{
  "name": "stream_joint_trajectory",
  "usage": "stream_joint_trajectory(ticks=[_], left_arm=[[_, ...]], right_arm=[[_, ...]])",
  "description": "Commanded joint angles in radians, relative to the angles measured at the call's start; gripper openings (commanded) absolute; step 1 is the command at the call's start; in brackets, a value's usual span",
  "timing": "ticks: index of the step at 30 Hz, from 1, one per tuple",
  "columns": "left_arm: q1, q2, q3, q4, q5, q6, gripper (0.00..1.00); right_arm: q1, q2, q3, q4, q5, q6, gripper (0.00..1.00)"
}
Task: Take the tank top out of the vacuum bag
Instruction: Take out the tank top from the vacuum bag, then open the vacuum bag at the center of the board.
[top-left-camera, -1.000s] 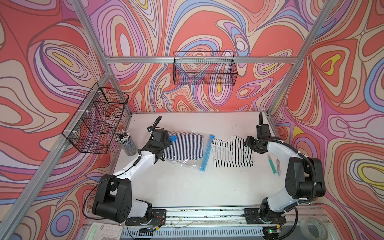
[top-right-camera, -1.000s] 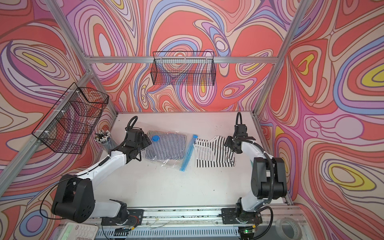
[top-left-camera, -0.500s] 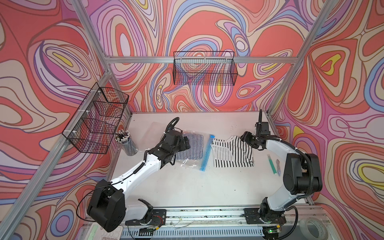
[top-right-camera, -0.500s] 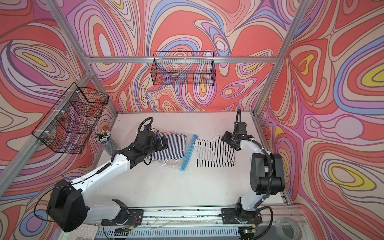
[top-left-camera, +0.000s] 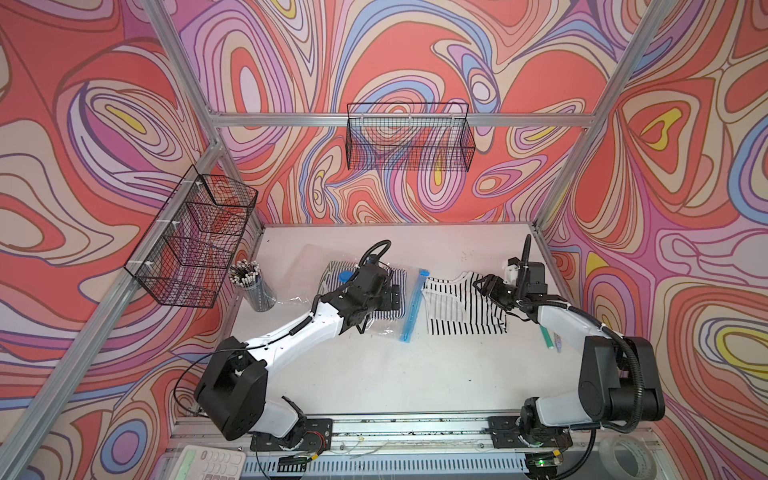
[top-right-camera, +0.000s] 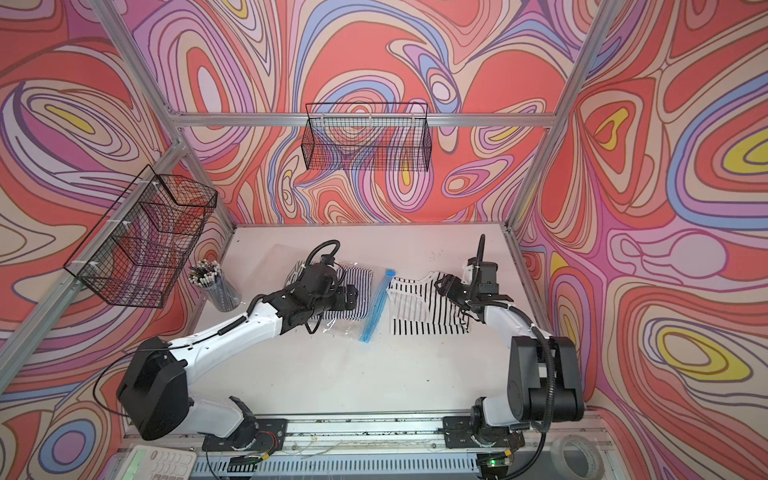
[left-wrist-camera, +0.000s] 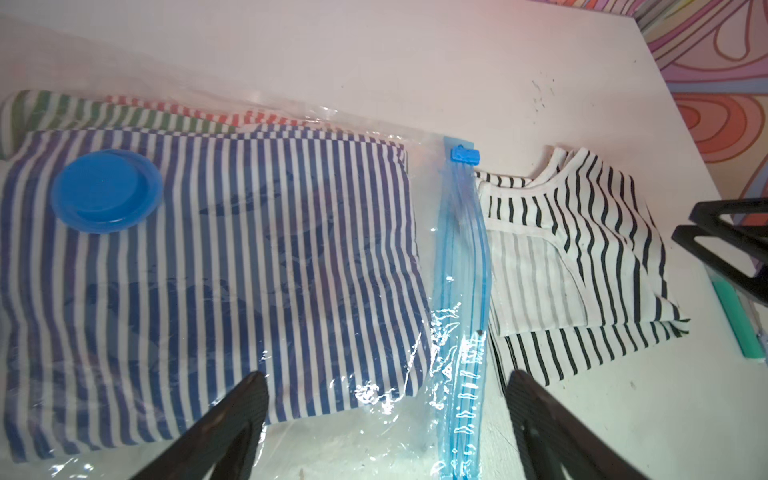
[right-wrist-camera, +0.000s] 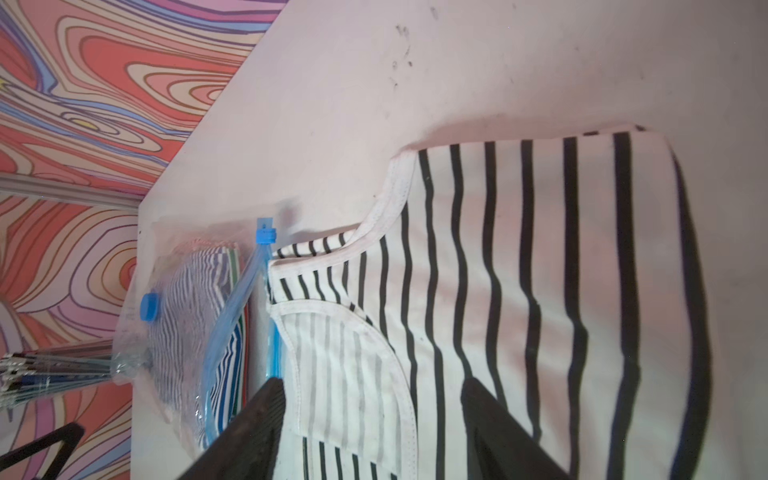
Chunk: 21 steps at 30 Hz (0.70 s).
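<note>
Left gripper (left-wrist-camera: 384, 376): jaws spread wide, holding nothing; it hovers over the zip end of the large clear rectangular plastic vacuum bag (left-wrist-camera: 249, 232), one finger above the bagged cloth, the other beyond the zip.
Right gripper (right-wrist-camera: 372, 382): jaws apart, nothing clamped; it sits low over the black-and-white striped tank top (right-wrist-camera: 519, 291); the fingertips do not touch the cloth.
Tank top position: outside the bag, flat on the white table (top-left-camera: 395, 374), its edge right against the light-blue zip strip (left-wrist-camera: 461, 291).
Bag details: round blue valve cap (left-wrist-camera: 106, 191) on top; small blue slider clip (left-wrist-camera: 465, 154) at one end of the strip.
Bag contents: folded blue-and-white striped garment (left-wrist-camera: 208, 311) over a green-and-red striped one.
Table edge: teal marker (top-left-camera: 547, 336) beside the right arm; cup of pencils (top-left-camera: 255, 286) beyond the bag.
</note>
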Motion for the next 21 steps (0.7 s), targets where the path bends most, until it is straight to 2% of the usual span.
stream_joint_trajectory(ticks=[1, 6, 10, 16, 21], left_arm=[[-0.039, 0.065, 0.064, -0.048, 0.015, 0.034, 0.93], [-0.108, 0.189, 0.171, -0.098, -0.021, 0.064, 0.92], [-0.157, 0.282, 0.269, -0.163, -0.107, 0.077, 0.92], [-0.168, 0.353, 0.321, -0.198, -0.214, 0.022, 0.87], [-0.168, 0.401, 0.345, -0.191, -0.231, 0.019, 0.85]], right_arm=[[-0.005, -0.039, -0.031, 0.037, -0.065, 0.005, 0.71], [-0.005, -0.037, -0.06, 0.05, -0.124, 0.008, 0.71], [-0.005, -0.054, -0.1, 0.09, -0.134, 0.026, 0.71], [-0.005, -0.088, -0.123, 0.087, -0.141, 0.027, 0.71], [-0.005, -0.094, -0.141, 0.09, -0.148, 0.027, 0.71]])
